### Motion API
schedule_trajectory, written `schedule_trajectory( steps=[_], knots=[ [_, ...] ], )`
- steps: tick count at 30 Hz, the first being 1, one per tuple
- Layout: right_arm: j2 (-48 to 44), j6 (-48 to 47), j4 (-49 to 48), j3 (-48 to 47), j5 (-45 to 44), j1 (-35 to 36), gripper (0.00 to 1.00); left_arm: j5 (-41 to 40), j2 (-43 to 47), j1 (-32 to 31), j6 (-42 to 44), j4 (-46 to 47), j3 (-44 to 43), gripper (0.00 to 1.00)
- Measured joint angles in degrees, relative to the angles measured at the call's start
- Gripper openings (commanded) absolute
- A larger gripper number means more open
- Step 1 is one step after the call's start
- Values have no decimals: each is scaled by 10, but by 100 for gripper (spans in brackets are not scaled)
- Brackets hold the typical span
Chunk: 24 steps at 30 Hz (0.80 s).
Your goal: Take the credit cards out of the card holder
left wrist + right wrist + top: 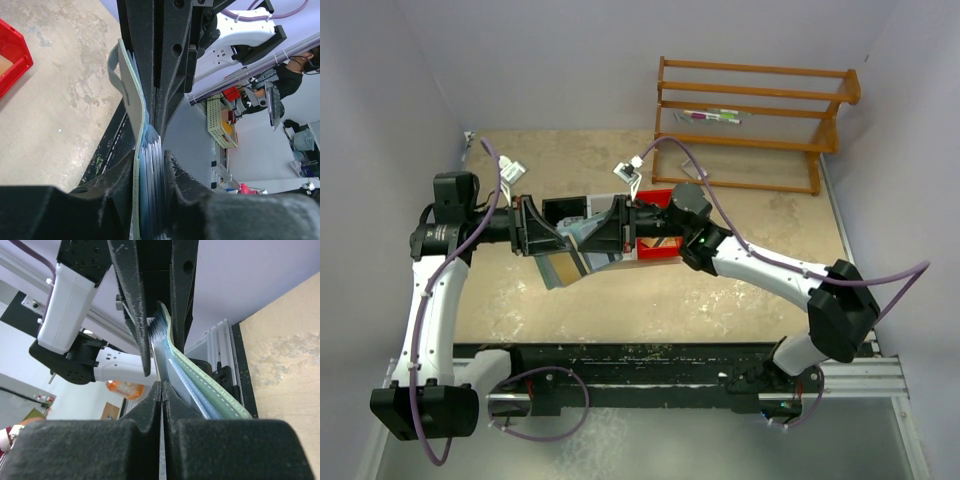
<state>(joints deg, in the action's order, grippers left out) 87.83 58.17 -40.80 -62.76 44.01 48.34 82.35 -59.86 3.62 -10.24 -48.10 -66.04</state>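
Tools meet in the air above the tan worktop (620, 300). The left tool (149, 165) squeezes the grey-green card holder (131, 100), and the light blue credit cards (150, 200) are packed inside it. The right tool (161, 390) comes from the other side. It is pinched tight on the thin edge of one card. A red bin (662, 198) sits just behind them.

**Soft stitched pouch, slick plastic cards**

The card holder (220, 395) looks like matt grey-green leather with pale stitching. The credit cards (150, 190) are smooth, glossy plastic. The table (60, 100) is dull and mottled, and the rack (851, 86) is wood.
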Motion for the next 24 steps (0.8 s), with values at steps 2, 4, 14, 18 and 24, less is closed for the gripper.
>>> schedule_trajectory(
  steps=[2, 4, 14, 18, 24],
  knots=[
    [-6, 3, -4, 2, 2, 0, 0, 6, 3, 0, 11, -5, 0, 17],
    [-13, 4, -5, 3, 3, 0, 0, 12, 4, 0, 27, -15, 0, 13],
    [-31, -30, 44, -1, -8, -2, 34, 19, -9, 0, 104, -106, -24, 14],
    [-37, -51, 60, -11, 3, -2, 42, 14, -14, 0, 117, -115, -31, 13],
    [-42, -68, 77, -12, 11, -2, 41, 10, -19, 0, 119, -120, -33, 13]
  ],
)
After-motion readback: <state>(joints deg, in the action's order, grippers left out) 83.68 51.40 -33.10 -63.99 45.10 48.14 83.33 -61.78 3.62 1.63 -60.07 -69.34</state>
